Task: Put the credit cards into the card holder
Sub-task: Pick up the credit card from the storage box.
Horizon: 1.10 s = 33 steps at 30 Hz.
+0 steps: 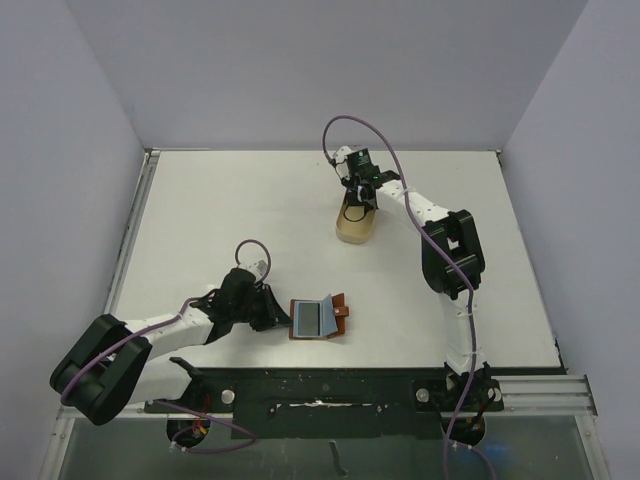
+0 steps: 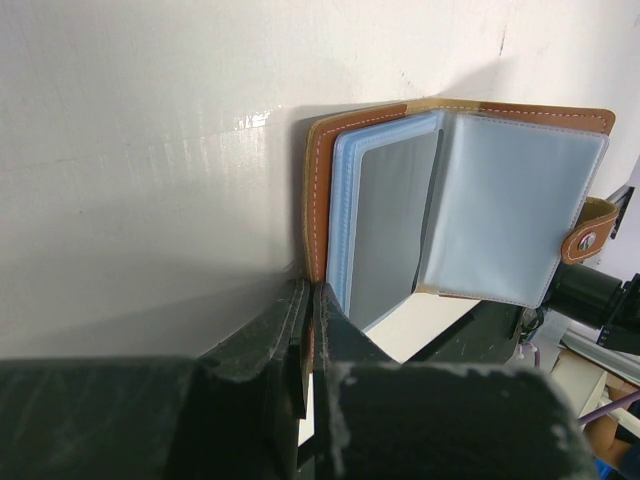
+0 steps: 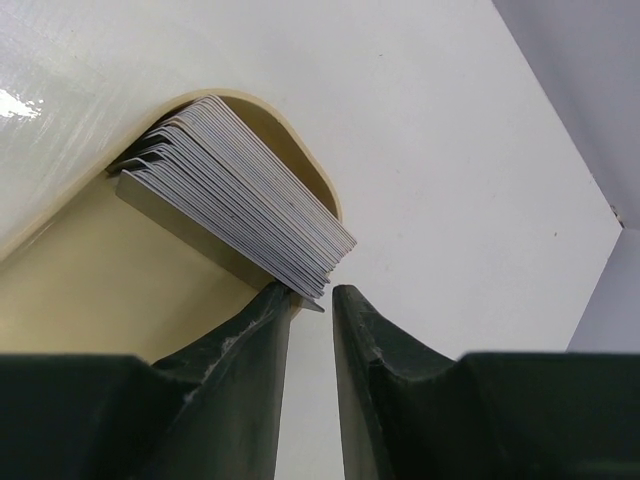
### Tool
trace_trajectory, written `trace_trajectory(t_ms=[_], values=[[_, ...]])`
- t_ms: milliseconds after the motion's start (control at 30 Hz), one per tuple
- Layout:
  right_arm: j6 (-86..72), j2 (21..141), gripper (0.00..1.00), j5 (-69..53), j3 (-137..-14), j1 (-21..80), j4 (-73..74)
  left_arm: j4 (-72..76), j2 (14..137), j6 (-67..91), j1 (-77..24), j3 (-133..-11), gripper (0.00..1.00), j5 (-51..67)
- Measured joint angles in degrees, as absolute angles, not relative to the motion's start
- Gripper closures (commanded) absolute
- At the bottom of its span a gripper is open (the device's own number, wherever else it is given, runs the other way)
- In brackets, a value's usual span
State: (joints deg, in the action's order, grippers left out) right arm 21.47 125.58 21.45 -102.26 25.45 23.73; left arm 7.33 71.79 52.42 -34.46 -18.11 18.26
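Reddish-brown leather look to the card holder (image 2: 470,200): found it lying open on the white table (image 2: 130,150), close to the front edge in the overhead view, about midway between the two arm bases. Saw the left gripper (image 2: 310,297) pinched on the edge of one brown cover, both dark fingers (image 2: 270,340) pressed together with only that stitched edge between them. Noted a pack of pale blue plastic sleeves (image 2: 345,200) standing against the gripped cover, one clear sleeve (image 2: 520,220) folded out to the right over the other cover, and a brown snap strap (image 2: 585,235) with a metal stud at the far right edge. Made out a grey panel behind the first sleeve; could not tell whether a card or only shadow.

Found the credit cards (image 3: 240,190) well apart from the holder, in the far half of the table: a slanted, fanned stack of pale grey cards leaning in the tan oval tray (image 3: 90,290), one end against the rounded rim. Saw the right gripper (image 3: 312,295) poised at the stack's near corner with fingers a little apart and bare table visible through the gap. Placed one fingertip touching or almost touching the lowest card's corner; could not tell which. Traced a purple cable (image 1: 335,125) looping above the right wrist
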Motion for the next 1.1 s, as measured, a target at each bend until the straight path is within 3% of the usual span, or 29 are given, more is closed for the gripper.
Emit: trace_trajectory(t_ms=[333,700,1100], values=[[22.11,125.58,1.0,20.03,-102.26,25.19,24.16,7.31,71.79,52.53,-34.46,-18.11,1.0,18.26],[22.13,123.2,1.0,16.05,-99.85,25.17,24.6,7.31,71.79,52.53,-34.46,-18.11,0.99,18.26],[20.14,116.07,1.0,14.37,-95.96,25.15,25.02,5.41,71.57,52.93,-34.48,-19.07,0.76,17.02]])
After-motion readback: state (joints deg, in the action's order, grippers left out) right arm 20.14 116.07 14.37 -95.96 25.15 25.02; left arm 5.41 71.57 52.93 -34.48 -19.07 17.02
